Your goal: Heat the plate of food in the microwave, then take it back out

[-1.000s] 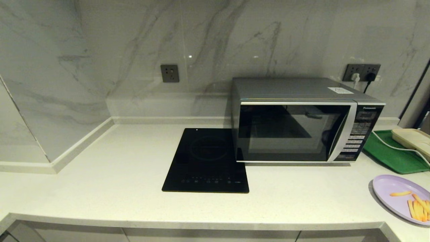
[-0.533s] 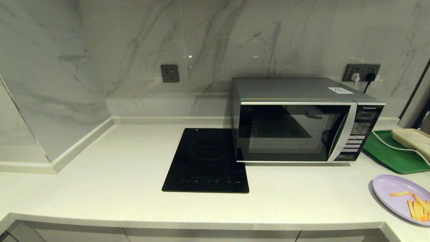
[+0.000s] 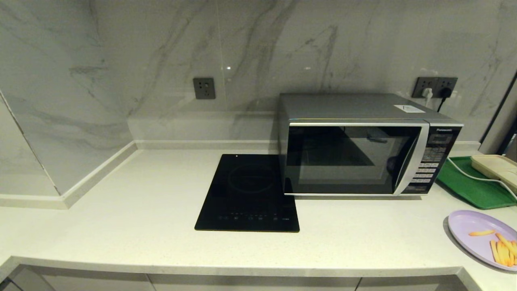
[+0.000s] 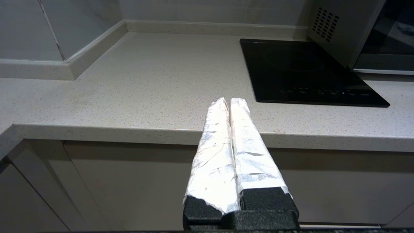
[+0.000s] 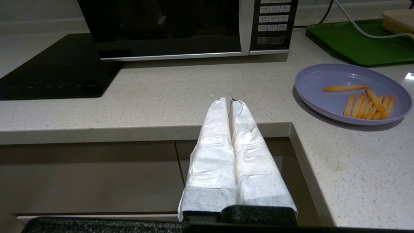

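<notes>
White-wrapped fingers of the left gripper (image 4: 229, 101) lie pressed together, holding nothing, low in front of the counter (image 4: 145, 81) edge, above the cabinet fronts. The right gripper (image 5: 230, 100) has its wrapped fingers closed against each other too, empty, level with the counter's front edge where it turns a corner; neither arm shows in the head view. Just beyond the right gripper and to its right, the lavender plate of food (image 5: 323, 87) sits on the counter, yellow-orange fries (image 5: 368, 105) gathered at one side and one fry apart from them. Behind the plate a green tray (image 3: 468, 182) carries a cream tray (image 3: 494, 166), with a white cable (image 3: 476, 177) running across the green one. The microwave (image 3: 363, 153) stands against the marble wall, its dark glass door shut and keypad at the right. Touching its left side, a black induction cooktop (image 3: 248, 194) lies flat on the counter. Wall sockets (image 3: 434, 87) behind the microwave hold two plugs.
</notes>
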